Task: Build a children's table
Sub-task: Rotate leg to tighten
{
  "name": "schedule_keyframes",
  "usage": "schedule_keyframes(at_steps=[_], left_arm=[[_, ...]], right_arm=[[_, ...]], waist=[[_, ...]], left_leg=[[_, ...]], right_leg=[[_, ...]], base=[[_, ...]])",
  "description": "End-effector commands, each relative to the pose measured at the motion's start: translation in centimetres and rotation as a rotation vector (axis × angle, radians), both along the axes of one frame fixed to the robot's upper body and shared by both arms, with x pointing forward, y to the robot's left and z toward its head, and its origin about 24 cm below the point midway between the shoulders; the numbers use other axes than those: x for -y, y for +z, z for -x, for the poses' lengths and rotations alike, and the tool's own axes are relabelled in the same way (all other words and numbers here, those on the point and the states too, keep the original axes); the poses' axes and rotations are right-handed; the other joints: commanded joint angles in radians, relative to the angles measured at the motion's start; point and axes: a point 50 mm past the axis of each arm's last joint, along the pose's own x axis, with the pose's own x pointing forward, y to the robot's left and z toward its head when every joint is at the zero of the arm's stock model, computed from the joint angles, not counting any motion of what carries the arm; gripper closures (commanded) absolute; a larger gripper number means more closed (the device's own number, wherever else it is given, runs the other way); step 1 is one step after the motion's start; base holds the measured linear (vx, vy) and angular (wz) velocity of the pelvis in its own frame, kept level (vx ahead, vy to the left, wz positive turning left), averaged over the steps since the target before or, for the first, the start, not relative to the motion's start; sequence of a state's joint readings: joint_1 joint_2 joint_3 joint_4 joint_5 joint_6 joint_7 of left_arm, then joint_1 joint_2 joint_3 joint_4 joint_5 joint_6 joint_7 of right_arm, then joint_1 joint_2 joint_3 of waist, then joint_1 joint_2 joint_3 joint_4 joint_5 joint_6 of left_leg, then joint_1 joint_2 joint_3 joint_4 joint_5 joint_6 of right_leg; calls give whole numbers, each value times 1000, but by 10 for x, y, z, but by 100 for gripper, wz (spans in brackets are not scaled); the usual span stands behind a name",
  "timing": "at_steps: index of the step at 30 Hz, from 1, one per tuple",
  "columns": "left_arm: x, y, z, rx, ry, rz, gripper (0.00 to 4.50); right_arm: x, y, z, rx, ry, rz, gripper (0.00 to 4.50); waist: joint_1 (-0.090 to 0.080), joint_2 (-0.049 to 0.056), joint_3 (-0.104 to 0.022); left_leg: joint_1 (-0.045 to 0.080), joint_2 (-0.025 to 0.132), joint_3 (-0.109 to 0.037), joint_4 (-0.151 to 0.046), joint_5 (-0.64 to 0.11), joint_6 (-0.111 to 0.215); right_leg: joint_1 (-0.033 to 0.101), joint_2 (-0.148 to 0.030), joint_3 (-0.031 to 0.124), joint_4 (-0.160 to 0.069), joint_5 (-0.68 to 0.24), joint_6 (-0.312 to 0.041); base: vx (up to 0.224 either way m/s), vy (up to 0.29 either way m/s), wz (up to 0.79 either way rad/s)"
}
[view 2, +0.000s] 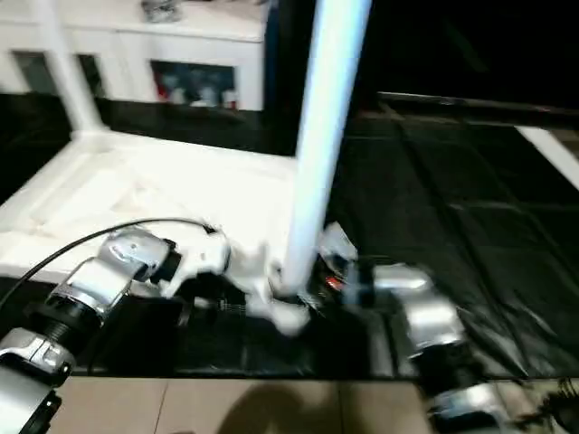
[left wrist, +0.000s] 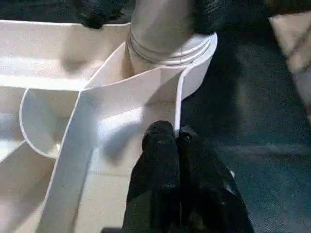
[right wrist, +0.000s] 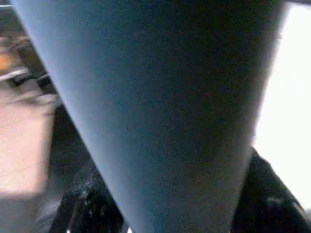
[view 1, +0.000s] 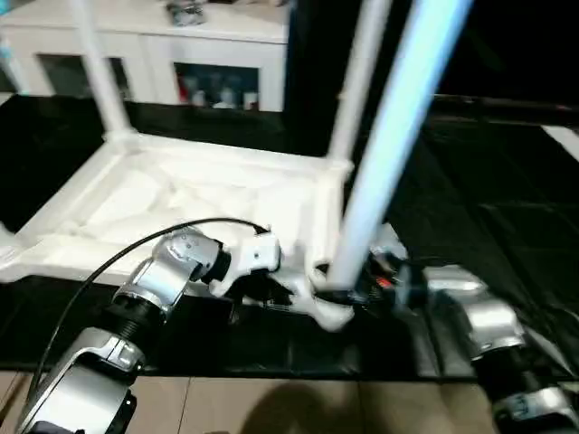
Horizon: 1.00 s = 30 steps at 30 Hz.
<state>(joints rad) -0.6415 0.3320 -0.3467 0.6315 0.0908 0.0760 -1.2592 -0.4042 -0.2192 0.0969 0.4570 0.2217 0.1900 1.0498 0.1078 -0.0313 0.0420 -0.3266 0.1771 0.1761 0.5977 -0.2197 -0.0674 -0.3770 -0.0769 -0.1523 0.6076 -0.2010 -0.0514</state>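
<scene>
The children's table (view 1: 208, 203) lies upside down on a black sheet (view 1: 507, 190) on a work table, ribbed underside up, so that the round corner sockets face up to take the legs. 2 far legs (view 1: 99, 72) already stand upright in their sockets. A 3rd leg (view 1: 389, 154) rises at a slight tilt from the near corner socket (left wrist: 180, 53) on the robot's right; in the left wrist view its ringed foot sits inside the socket collar, though whether it is fully home I cannot tell.

The left pincer (left wrist: 176, 141) is closed, its 2 black fingers pressed together on the thin edge wall of the top just beside that socket. This grip probably steadies the top while the leg is worked in.

The right pincer (view 1: 366, 285) is down at the base of the 3rd leg, with the tube running between its fingers (right wrist: 272, 204) in the right wrist view. The jaws stand partly apart around the leg; whether they clamp it or only bracket it I cannot tell.

A white cabinet (view 1: 163, 45) with glass doors stands behind.
</scene>
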Motion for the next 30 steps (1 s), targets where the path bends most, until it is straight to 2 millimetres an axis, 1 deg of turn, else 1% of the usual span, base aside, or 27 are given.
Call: schedule_keyframes(at_steps=[1, 2, 3, 4, 5, 6, 7, 8, 9, 10, 11, 12, 13, 14, 15, 16, 17, 18, 19, 21, 22, 23, 24, 27, 28, 29, 30], left_arm=[[41, 6, -4, 27, 56, 117, 450], [43, 6, -6, 28, 75, 126, 450], [45, 7, -8, 32, 109, 135, 450], [48, 8, -11, 42, 165, 152, 450], [49, 9, -13, 46, 187, 159, 450], [51, 10, -16, 55, 226, 168, 450], [52, 11, -18, 64, 253, 173, 450], [53, 12, -21, 76, 296, 179, 450], [53, 13, -22, 83, 320, 184, 450], [53, 13, -23, 85, 332, 186, 450], [54, 13, -23, 88, 339, 186, 450], [54, 13, -23, 90, 335, 182, 450], [54, 13, -23, 92, 334, 181, 450], [54, 13, -23, 92, 333, 179, 450], [54, 12, -23, 95, 333, 174, 450], [53, 11, -23, 97, 338, 171, 450], [52, 11, -23, 98, 346, 168, 450], [51, 10, -23, 99, 351, 164, 450], [50, 9, -23, 100, 355, 162, 450], [48, 8, -23, 101, 359, 158, 450], [46, 8, -23, 102, 359, 156, 450], [44, 8, -23, 103, 359, 153, 450], [40, 7, -24, 107, 356, 144, 450], [35, 7, -24, 110, 352, 137, 450], [35, 7, -24, 110, 352, 137, 450], [31, 7, -23, 104, 335, 133, 450], [29, 7, -22, 101, 327, 130, 450]], right_arm=[[-35, -11, -6, -48, -117, 26, 238], [-38, -11, -9, -50, -152, 28, 240], [-42, -11, -13, -60, -213, 24, 241], [-48, -11, -20, -67, -300, 32, 241], [-51, -11, -23, -68, -334, 36, 242], [-56, -10, -28, -65, -385, 45, 243], [-58, -9, -30, -63, -414, 49, 243], [-64, -6, -36, -50, -470, 67, 244], [-68, -4, -38, -47, -492, 61, 244], [-70, -3, -40, -45, -502, 58, 245], [-73, -2, -41, -38, -513, 61, 248], [-74, -2, -41, -33, -517, 69, 248], [-74, -2, -41, -32, -519, 72, 248], [-74, -2, -41, -30, -520, 74, 248], [-76, -2, -40, -36, -517, 68, 248], [-77, -3, -40, -35, -521, 71, 248], [-77, -4, -40, -35, -522, 68, 215], [-77, -5, -40, -29, -522, 65, 195], [-77, -5, -40, -23, -526, 65, 182], [-75, -5, -40, -18, -524, 53, 175], [-72, -4, -40, 1, -510, 53, 162], [-69, -3, -39, 27, -490, 50, 162], [-63, -2, -37, 44, -475, 37, 139], [-54, -1, -33, 80, -442, 19, 123], [-53, -1, -33, 83, -439, 19, 110], [-42, -3, -27, 99, -396, 16, 96], [-38, -4, -24, 103, -377, 15, 88]], waist=[[-7, 0, -38], [-23, -2, -40], [-26, 10, -40], [-31, 9, -42], [-44, 10, -44], [-51, 9, -49], [-54, 8, -49], [-59, 8, -50], [-67, 8, -54], [-69, -3, -57], [-66, 1, -62], [-64, 3, -59], [-63, 2, -61], [-60, -5, -64], [-60, -9, -64], [-59, -6, -64], [-59, -4, -63], [-60, -5, -62], [-59, -4, -61], [-60, -2, -57], [-60, -2, -56], [-60, -2, -56], [-59, -3, -57], [-52, -3, -58], [-52, -3, -58], [-49, -3, -58], [-46, -2, -58]], left_leg=[[-1, 67, -33, -78, -207, -1], [0, 61, -39, -76, -237, -11], [-3, 60, -41, -76, -238, -8], [-6, 65, -42, -79, -234, -6], [-16, 69, -48, -84, -221, -10], [-21, 71, -50, -85, -208, -9], [-19, 71, -49, -84, -199, -7], [-18, 68, -46, -82, -182, 2], [-20, 67, -43, -79, -152, 8], [-21, 68, -41, -77, -132, 16], [-23, 65, -36, -72, -83, 38], [-23, 63, -31, -69, -57, 59], [-24, 60, -29, -68, -42, 70], [-26, 59, -28, -67, -8, 88], [-25, 62, -27, -66, 15, 106], [-25, 62, -27, -66, 22, 114], [-25, 64, -27, -66, 28, 123], [-24, 65, -27, -66, 19, 125], [-23, 65, -26, -66, 10, 123], [-19, 67, -26, -69, -31, 107], [-19, 68, -26, -71, -39, 103], [-17, 70, -26, -71, -48, 96], [-17, 70, -26, -71, -45, 94], [-18, 71, -26, -70, -26, 112], [-19, 70, -26, -69, -23, 115], [-20, 70, -26, -69, -17, 117], [-20, 67, -25, -68, -18, 123]], right_leg=[[34, -114, 73, -129, -547, -14], [40, -118, 62, -140, -606, 10], [44, -119, 62, -140, -599, 11], [46, -119, 64, -139, -578, 6], [53, -117, 62, -131, -524, -7], [57, -118, 66, -124, -469, -20], [53, -119, 70, -120, -444, -32], [52, -118, 75, -115, -402, -59], [50, -117, 81, -105, -346, -91], [52, -116, 83, -100, -318, -101], [52, -114, 87, -88, -247, -126], [49, -113, 89, -85, -196, -147], [51, -111, 89, -83, -173, -151], [55, -110, 90, -73, -120, -159], [53, -109, 90, -68, -77, -169], [54, -110, 90, -66, -63, -175], [52, -110, 90, -64, -50, -180], [52, -110, 89, -65, -61, -182], [52, -111, 90, -67, -74, -182], [50, -111, 89, -76, -141, -175], [50, -111, 90, -78, -154, -171], [49, -110, 90, -79, -168, -165], [50, -110, 91, -77, -158, -166], [52, -110, 93, -71, -108, -170], [52, -110, 93, -71, -104, -170], [53, -111, 93, -69, -100, -172], [55, -109, 91, -73, -99, -168]], base=[[0, 0, 0], [0, 0, 0], [0, 0, 0], [0, 0, 0], [0, 0, 0], [0, 0, 0], [0, 0, 0], [0, 0, 0], [0, 0, 0], [0, 0, 0], [0, 0, 0], [0, 0, 0], [56, -33, 1], [52, -28, 1], [52, -28, 1], [0, 0, 0], [0, 0, 0], [0, 0, 0], [0, 0, 0], [0, 0, 0], [0, 0, 0], [0, 0, 0], [0, 0, 0], [0, 0, 0], [0, 0, 0], [0, 0, 0], [0, 0, 0]])
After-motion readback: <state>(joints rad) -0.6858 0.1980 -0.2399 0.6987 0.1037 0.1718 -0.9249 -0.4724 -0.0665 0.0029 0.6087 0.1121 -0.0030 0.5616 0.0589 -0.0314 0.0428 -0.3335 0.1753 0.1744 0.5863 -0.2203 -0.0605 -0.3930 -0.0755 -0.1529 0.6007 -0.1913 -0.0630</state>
